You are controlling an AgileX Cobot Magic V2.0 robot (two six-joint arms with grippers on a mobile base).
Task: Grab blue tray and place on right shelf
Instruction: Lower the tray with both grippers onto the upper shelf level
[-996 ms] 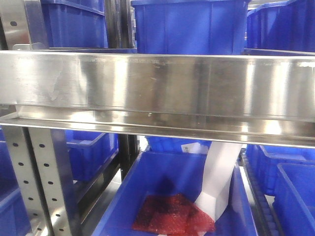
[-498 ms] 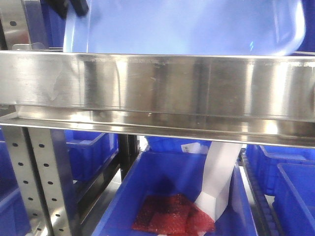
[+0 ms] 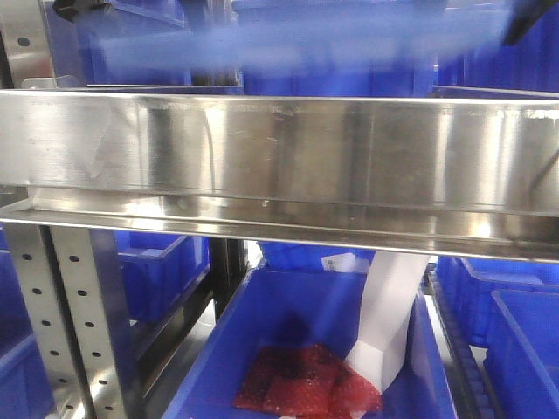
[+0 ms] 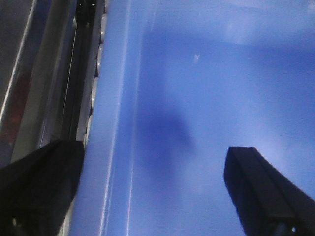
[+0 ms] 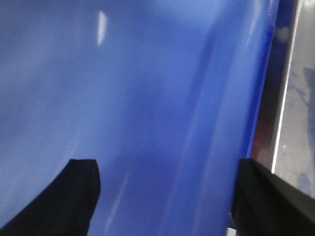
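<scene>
1. the blue tray (image 3: 288, 44) hangs as a blurred band just above the right shelf (image 3: 279, 153), long axis running left to right along the front rail.
2. the left gripper (image 4: 152, 187) straddles the tray's left rim, the right gripper (image 5: 165, 191) its right rim; jaws set wide, and whether they press it i cannot tell.
3. judgement: neither arm is nearer; lower level, since deep blue bins (image 3: 341, 74) crowd behind.

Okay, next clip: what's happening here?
Both arms are at the blue tray, one claw on each end: the left claw and the right claw each straddle its rim, though whether they press it I cannot tell. In the front view the tray shows as a blurred band above the steel shelf, in front of the dark-blue bins.
</scene>
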